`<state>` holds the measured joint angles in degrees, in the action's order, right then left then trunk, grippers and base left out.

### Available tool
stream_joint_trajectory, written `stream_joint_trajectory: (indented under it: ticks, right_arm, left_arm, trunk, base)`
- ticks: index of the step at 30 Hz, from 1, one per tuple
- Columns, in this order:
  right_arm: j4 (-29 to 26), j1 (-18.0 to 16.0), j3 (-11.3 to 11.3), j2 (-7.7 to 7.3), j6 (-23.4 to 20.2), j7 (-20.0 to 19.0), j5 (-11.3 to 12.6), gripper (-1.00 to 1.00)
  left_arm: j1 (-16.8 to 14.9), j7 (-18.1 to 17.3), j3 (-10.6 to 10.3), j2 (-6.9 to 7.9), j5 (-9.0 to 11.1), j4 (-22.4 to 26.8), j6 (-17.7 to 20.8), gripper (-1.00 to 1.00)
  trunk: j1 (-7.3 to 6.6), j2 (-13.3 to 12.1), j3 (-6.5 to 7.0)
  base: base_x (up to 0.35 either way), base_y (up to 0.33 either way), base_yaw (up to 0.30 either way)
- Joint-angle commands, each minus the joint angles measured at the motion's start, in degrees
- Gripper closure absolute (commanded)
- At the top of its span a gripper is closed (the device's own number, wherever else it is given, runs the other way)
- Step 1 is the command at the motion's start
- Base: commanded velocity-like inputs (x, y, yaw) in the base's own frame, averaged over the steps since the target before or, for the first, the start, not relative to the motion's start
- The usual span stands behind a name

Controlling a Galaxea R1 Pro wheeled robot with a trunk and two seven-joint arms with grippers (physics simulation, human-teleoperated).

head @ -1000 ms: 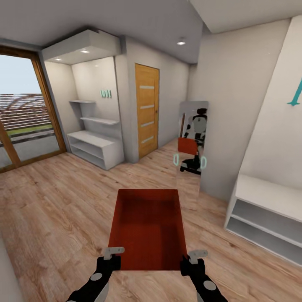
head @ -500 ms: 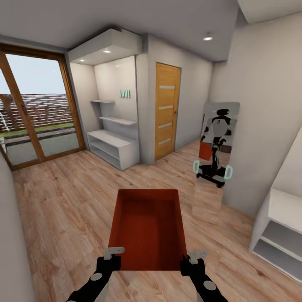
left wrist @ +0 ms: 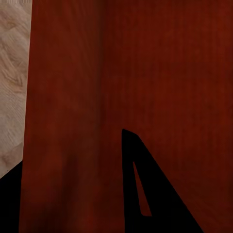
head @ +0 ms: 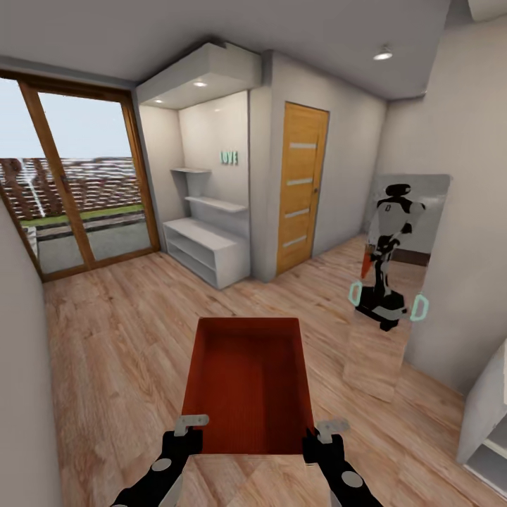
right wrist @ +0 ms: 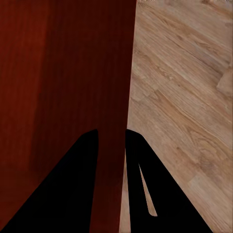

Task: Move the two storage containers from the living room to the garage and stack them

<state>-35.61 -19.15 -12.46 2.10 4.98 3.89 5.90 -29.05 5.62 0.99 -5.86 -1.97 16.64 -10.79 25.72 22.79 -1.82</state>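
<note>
We're gripping one container (head: 246,384) by both near corners, left gripper (head: 184,431) and right gripper (head: 324,435) clamping its walls; keeps it level while hauling.

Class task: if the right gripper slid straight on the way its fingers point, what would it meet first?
Nothing new: the right gripper already straddles the orange-red open-topped box's thin wall, so it would probably just run along that wall.
</note>
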Motion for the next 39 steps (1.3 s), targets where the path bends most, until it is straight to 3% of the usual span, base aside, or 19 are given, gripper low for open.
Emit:
stream_joint_trajectory:
  ticks: [1, 39]
  right_arm:
    - [-0.2, -0.1, -0.6, -0.07, 2.8, -0.8, 0.4, 1.00]
    - [-0.2, -0.1, -0.6, -0.08, 2.8, -0.8, 0.3, 1.00]
  left_arm:
    - [0.0, 2.6, 0.6, 1.64, 0.0, -0.2, -0.2, 1.00]
    - [0.0, 2.6, 0.6, 1.64, 0.0, -0.2, -0.2, 1.00]
  trunk:
    - [0.07, 0.1, -0.13]
    - [0.07, 0.1, -0.13]
  base:
    - [0.331, 0.000, 0.003]
    - [0.320, 0.087, 0.000]
